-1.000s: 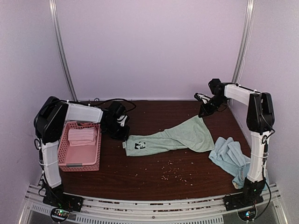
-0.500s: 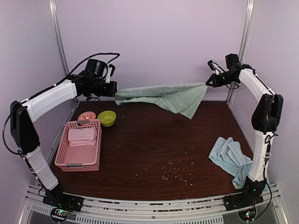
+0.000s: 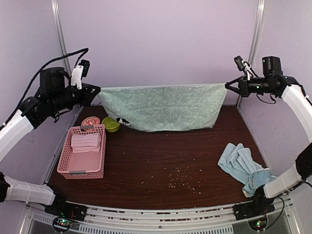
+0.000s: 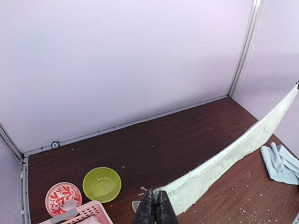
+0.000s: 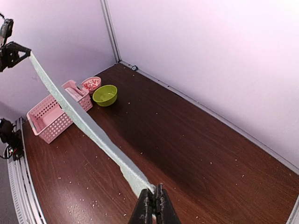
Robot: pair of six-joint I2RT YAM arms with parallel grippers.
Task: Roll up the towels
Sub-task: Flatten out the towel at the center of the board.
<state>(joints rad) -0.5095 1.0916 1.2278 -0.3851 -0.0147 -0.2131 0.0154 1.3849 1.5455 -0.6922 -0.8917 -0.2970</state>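
The mint green towel [image 3: 161, 107] hangs stretched flat in the air above the far half of the table, its small dark mark at the lower left corner. My left gripper [image 3: 97, 89] is shut on its upper left corner and my right gripper [image 3: 227, 86] is shut on its upper right corner. The towel shows edge-on in the left wrist view [image 4: 224, 163] and in the right wrist view [image 5: 88, 126], running from each shut gripper [image 4: 156, 199] [image 5: 154, 193]. A light blue towel [image 3: 241, 165] lies crumpled at the right. A pink towel [image 3: 85, 142] lies folded in the basket.
A pink latticed basket [image 3: 66, 165] stands at the left of the table. A green bowl [image 3: 111, 124] and a red patterned dish [image 3: 90, 121] sit behind it. Crumbs are scattered over the dark wooden table [image 3: 175, 180]. Walls close in the back and both sides.
Both arms have risen and spread apart. The mint towel went from lying on the table to hanging taut and flat between the two grippers.
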